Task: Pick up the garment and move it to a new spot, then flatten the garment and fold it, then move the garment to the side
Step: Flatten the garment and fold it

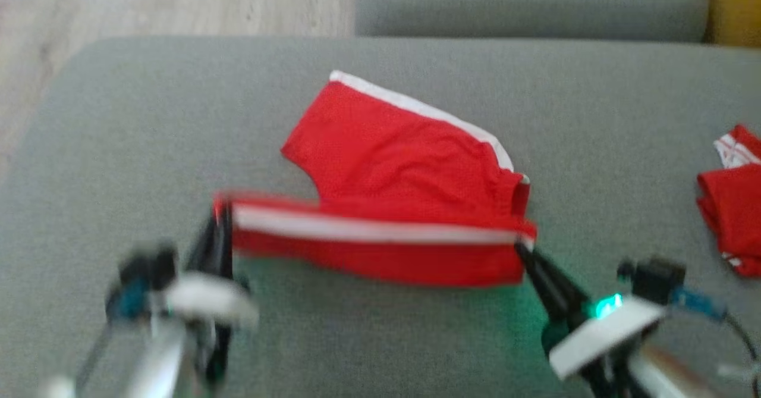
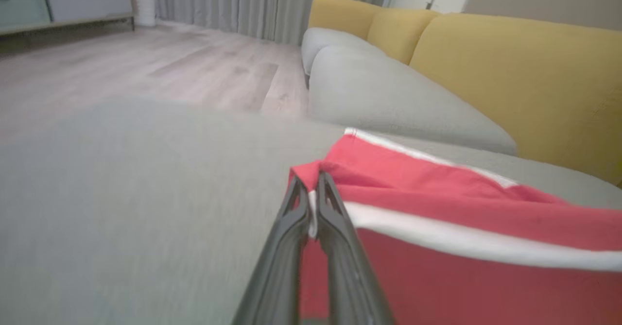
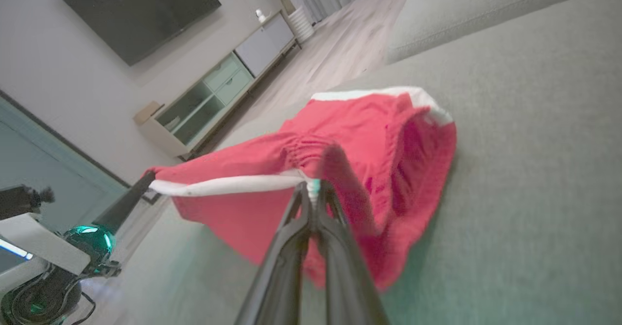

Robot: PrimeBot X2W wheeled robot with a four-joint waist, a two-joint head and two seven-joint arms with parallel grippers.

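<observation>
Nothing legible. No text, label, brand, number or sign can be read on the garment (image 1: 404, 166) or anywhere else in the three views.

place: home living room | evidence: yellow-grey sofa (image 2: 510, 72); wall TV (image 3: 141, 9); sideboard (image 3: 204, 106); curtains (image 2: 272, 4); wood floor (image 2: 170, 67)
</observation>
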